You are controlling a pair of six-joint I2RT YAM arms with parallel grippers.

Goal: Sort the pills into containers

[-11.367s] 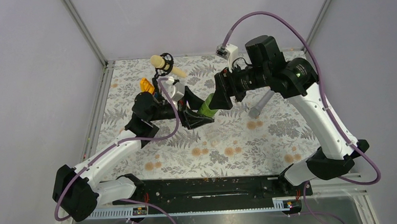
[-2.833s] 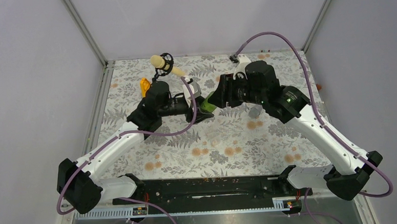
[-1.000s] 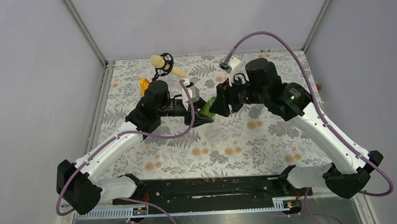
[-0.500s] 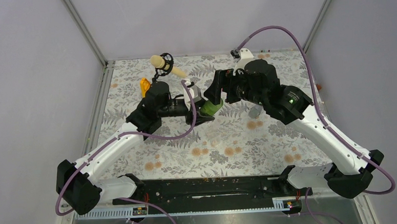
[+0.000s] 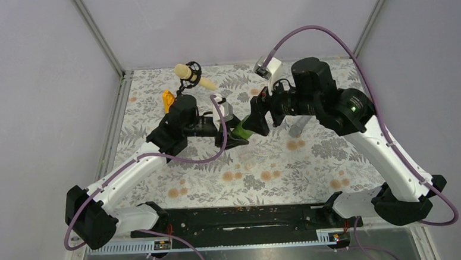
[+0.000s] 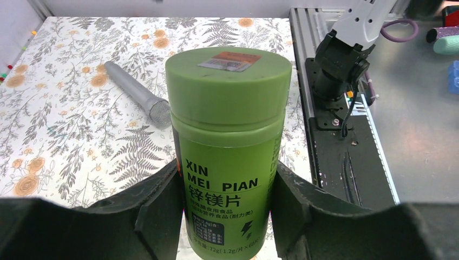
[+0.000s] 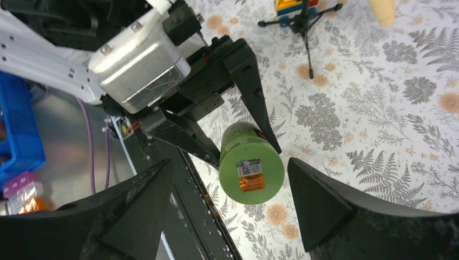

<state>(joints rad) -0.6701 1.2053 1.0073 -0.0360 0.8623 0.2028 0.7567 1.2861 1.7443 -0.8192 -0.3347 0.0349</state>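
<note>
A green screw-cap bottle (image 5: 240, 129) is held tilted above the mat, cap on. My left gripper (image 5: 233, 133) is shut on its body; in the left wrist view the bottle (image 6: 227, 146) stands between both fingers (image 6: 157, 211). My right gripper (image 5: 257, 118) is open at the cap end. In the right wrist view the green cap (image 7: 251, 173) sits between my spread right fingers (image 7: 333, 208) without touching either. I see no pills, and I cannot make out the see-through cups on the patterned mat.
A silver microphone (image 5: 300, 126) lies on the mat right of the bottle and shows in the left wrist view (image 6: 138, 95). A beige foam microphone on a black stand (image 5: 188, 74) and a yellow-orange toy (image 5: 168, 99) are at the back left.
My right wrist has turned at the cap end of the bottle, its jaws staying apart. My left gripper keeps holding the bottle in about the same place.
</note>
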